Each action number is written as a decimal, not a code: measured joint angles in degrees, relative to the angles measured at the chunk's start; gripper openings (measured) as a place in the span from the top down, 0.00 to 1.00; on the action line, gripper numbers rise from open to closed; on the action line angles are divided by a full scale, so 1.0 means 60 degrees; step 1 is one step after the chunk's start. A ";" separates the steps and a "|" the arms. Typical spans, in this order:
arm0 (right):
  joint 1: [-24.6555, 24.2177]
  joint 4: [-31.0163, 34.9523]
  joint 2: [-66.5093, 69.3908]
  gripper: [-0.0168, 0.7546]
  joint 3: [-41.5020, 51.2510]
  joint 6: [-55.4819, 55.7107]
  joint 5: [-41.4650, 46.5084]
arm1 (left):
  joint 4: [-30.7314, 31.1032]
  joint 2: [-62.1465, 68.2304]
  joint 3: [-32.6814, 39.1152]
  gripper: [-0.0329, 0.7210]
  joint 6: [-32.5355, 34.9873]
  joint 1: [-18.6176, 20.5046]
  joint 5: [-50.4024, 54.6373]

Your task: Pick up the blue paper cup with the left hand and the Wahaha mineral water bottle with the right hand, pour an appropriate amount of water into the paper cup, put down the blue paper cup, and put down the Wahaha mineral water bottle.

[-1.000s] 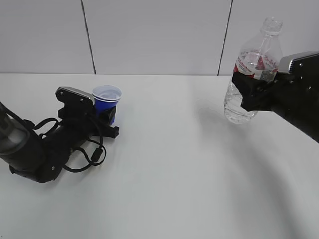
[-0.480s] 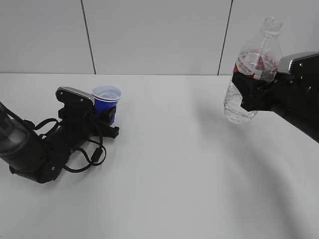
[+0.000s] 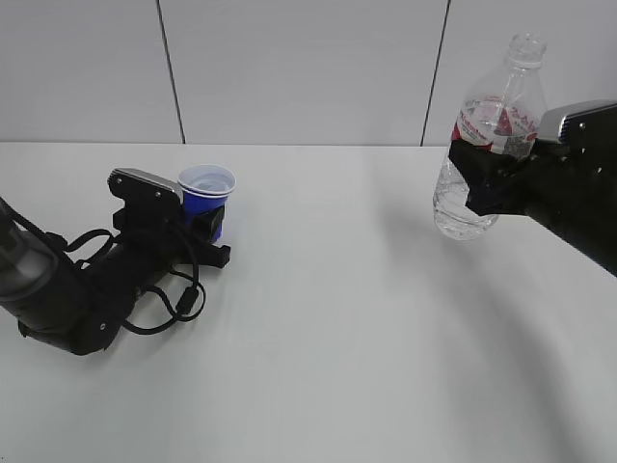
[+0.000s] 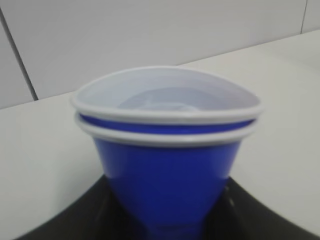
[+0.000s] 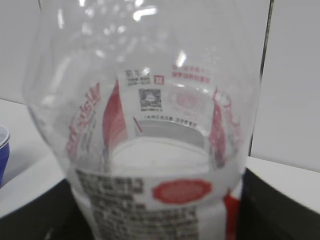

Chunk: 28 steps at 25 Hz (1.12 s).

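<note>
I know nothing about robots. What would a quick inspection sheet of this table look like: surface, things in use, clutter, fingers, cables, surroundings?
Surface: white table, bare across the middle.
Job's things: blue paper cup, looks like two nested, upright at left; Wahaha mineral water bottle, capless, lifted off the table at right.
Clutter: nothing seen.
Grippers: left hand has its fingers around the cup's base; right hand grips the bottle at its label.
Cables: black loops on the left arm.
Surroundings: pale panelled wall.

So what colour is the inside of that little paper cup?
White inside the small blue paper cup, clearest in the left wrist view.
</note>
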 joint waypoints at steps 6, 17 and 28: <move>0.0000 0.0000 0.0000 0.40 0.0000 0.0000 0.0000 | 0.0197 0.0000 0.0000 0.52 0.0000 0.0000 0.0000; 0.0000 0.0000 0.0000 0.40 0.0000 0.0000 0.0000 | 0.0197 0.0105 0.0000 0.43 0.0000 0.0000 -0.0073; 0.0000 0.0000 0.0000 0.40 0.0000 0.0000 0.0000 | 0.0197 0.0297 -0.0055 0.42 0.0000 0.0000 -0.0234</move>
